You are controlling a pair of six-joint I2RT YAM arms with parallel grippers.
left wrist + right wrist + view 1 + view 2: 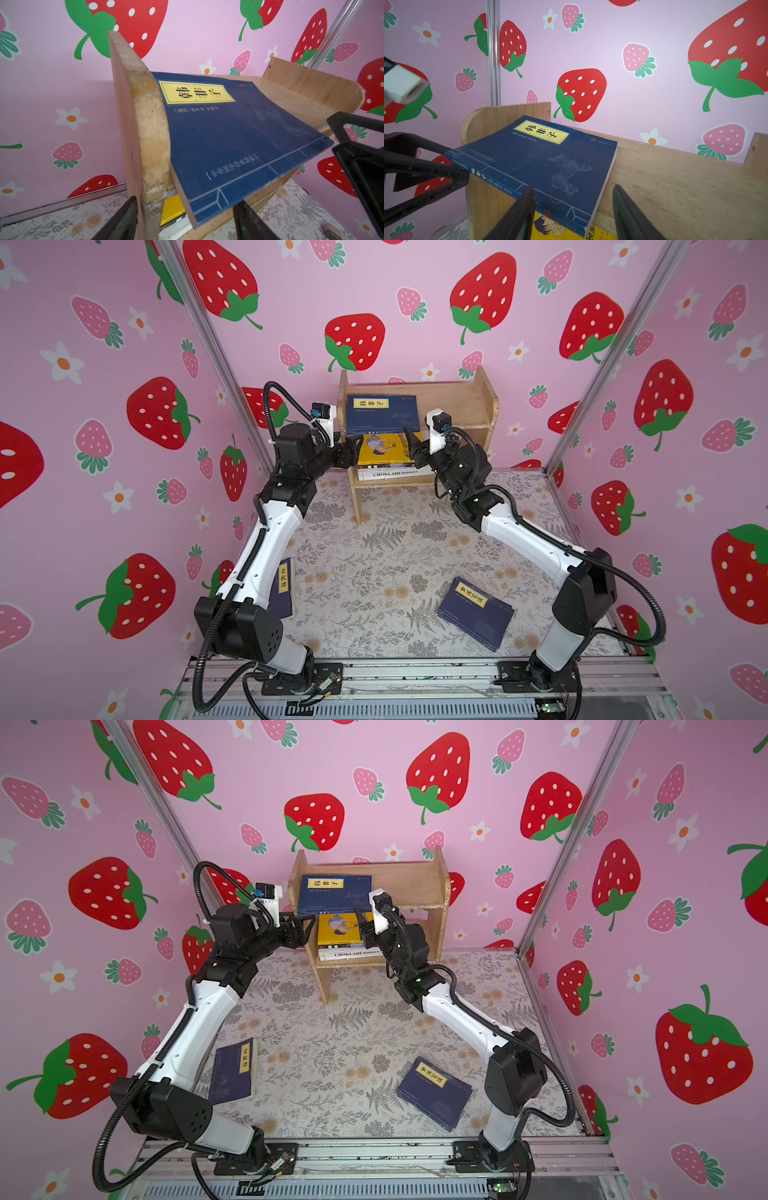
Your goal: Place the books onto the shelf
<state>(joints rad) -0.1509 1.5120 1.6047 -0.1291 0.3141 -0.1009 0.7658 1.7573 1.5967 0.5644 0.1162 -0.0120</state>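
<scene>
Nearest: loose navy book (476,616) and second navy book (232,1071), the latter beside the left arm, lie flat on the table (374,556), unshelved. Farther: left gripper (354,449) and right gripper (413,444) flank the shelf (461,402) front, jaws parted, clamping nothing. Upper navy book (380,412) overhangs its tier, so they are probably there to seat it. Below, yellow cartoon book (384,448) tops Chokladfabriken (395,475).

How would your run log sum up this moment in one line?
left gripper open by shelf | right gripper open by top blue book | two blue books on table
</scene>
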